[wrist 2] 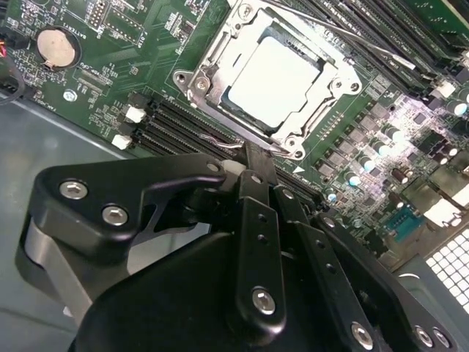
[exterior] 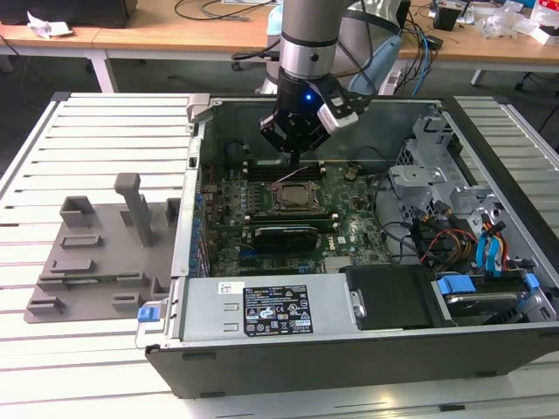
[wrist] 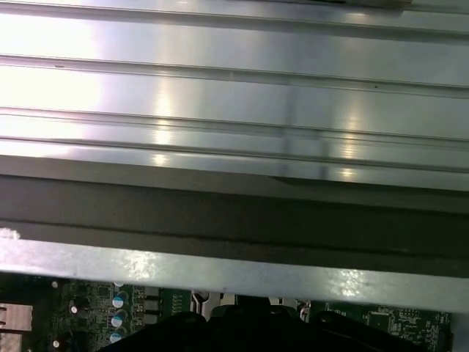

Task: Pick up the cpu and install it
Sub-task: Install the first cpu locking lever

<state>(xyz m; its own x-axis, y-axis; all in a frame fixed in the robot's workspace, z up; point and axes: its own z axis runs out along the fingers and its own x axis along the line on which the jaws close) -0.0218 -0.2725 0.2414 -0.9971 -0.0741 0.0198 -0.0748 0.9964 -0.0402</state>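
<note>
While the closed, empty claw (wrist 2: 256, 158) hovers beside, pale silvery square cpu (wrist 2: 275, 73) sits flat in its socket frame (wrist 2: 201, 73).

cpu (wrist 2: 273, 82) silvery, flat (seated in socket frame (wrist 2: 212, 55))

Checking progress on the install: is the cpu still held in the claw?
No: in the second wrist view the cpu lies flat inside the socket frame on the motherboard, apart from the claw.
</note>
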